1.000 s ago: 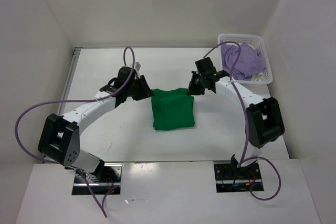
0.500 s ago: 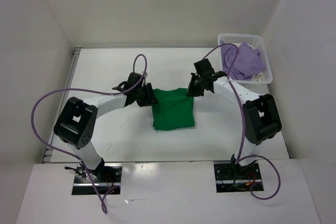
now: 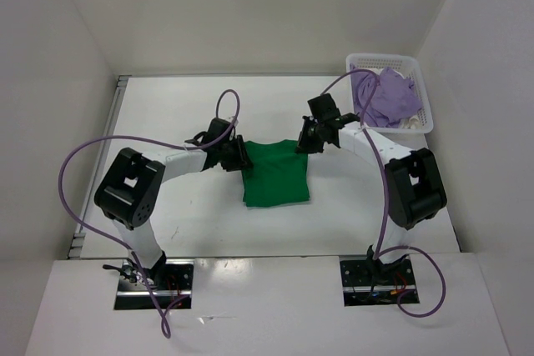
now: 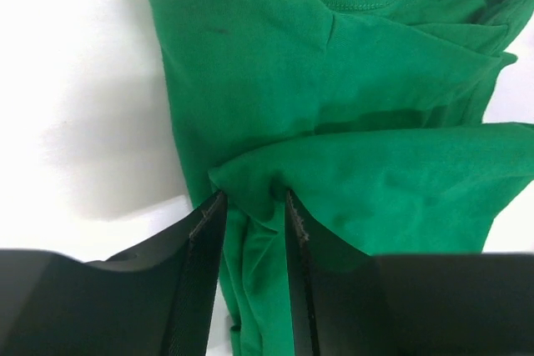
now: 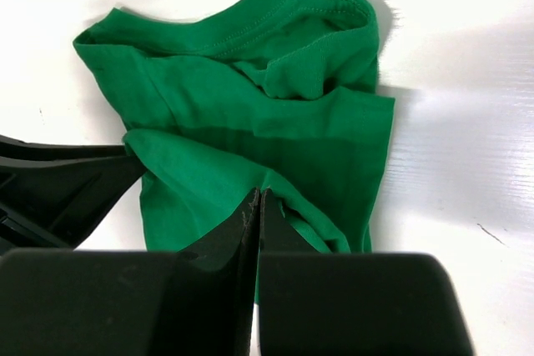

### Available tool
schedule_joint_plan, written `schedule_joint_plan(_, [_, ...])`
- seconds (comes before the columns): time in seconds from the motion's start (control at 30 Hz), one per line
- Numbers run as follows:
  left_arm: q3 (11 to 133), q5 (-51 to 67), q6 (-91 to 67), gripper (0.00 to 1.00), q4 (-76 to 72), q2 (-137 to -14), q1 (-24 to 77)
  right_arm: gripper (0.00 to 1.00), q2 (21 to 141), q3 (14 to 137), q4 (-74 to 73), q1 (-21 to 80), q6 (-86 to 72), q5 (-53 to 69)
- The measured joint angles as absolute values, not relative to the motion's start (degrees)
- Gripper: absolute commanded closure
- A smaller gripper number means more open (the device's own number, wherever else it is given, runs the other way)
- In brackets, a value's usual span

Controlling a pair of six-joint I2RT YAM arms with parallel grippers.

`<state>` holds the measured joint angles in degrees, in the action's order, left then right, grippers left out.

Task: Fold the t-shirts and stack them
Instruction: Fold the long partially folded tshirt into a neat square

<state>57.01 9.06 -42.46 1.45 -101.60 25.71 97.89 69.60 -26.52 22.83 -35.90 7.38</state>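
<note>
The bright green t-shirt (image 3: 275, 174) lies partly folded mid-table, collar toward the back. My left gripper (image 3: 240, 158) is at its back left corner. In the left wrist view its fingers (image 4: 209, 239) stand a little apart with a bunch of green cloth (image 4: 334, 81) filling the gap. My right gripper (image 3: 305, 144) is at the back right corner, shut. In the right wrist view its tips (image 5: 259, 196) pinch a raised fold of the green shirt (image 5: 250, 106). The lavender t-shirt (image 3: 385, 96) is heaped in the basket, with a bit of cream-white cloth (image 3: 410, 122) beside it.
The white perforated basket (image 3: 392, 61) stands at the back right corner against the right wall. White walls close the table at left, back and right. The left arm's black fingers (image 5: 58, 181) show at the left of the right wrist view.
My left gripper has come down onto the shirt's back left corner and its arm has swung in. The right gripper has hardly moved and still holds its corner.
</note>
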Motion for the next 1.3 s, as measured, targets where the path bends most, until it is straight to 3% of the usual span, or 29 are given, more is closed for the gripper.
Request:
schedule_joint_plan(0.3, [57.5,8.2,-44.0,0.92,1.2,-102.5,25.7,1.0,98.0,69.3,-26.0,22.8,-35.9,8.2])
schedule_joint_plan(0.5, [57.9,7.9,-44.2,0.95,5.2,-98.3,25.7,1.0,98.0,68.8,-26.2,22.6,-35.9,8.2])
schedule_joint_plan(0.83, [69.0,7.7,-43.8,0.98,10.2,-92.7,25.9,1.0,98.1,70.3,-27.1,17.6,-35.1,9.1])
schedule_joint_plan(0.97, [72.7,5.9,-43.6,0.98,8.6,-97.7,26.0,1.0,103.7,78.1,-27.1,17.1,-34.7,8.8])
schedule_joint_plan(1.07, [78.5,4.0,-43.4,0.98,6.6,-106.5,25.5,1.0,115.9,89.0,-25.1,16.8,-34.2,7.8])
schedule_joint_plan(1.3, [82.1,3.2,-43.3,1.0,5.8,-110.6,24.5,1.0,118.1,90.7,-26.4,16.7,-34.1,7.9])
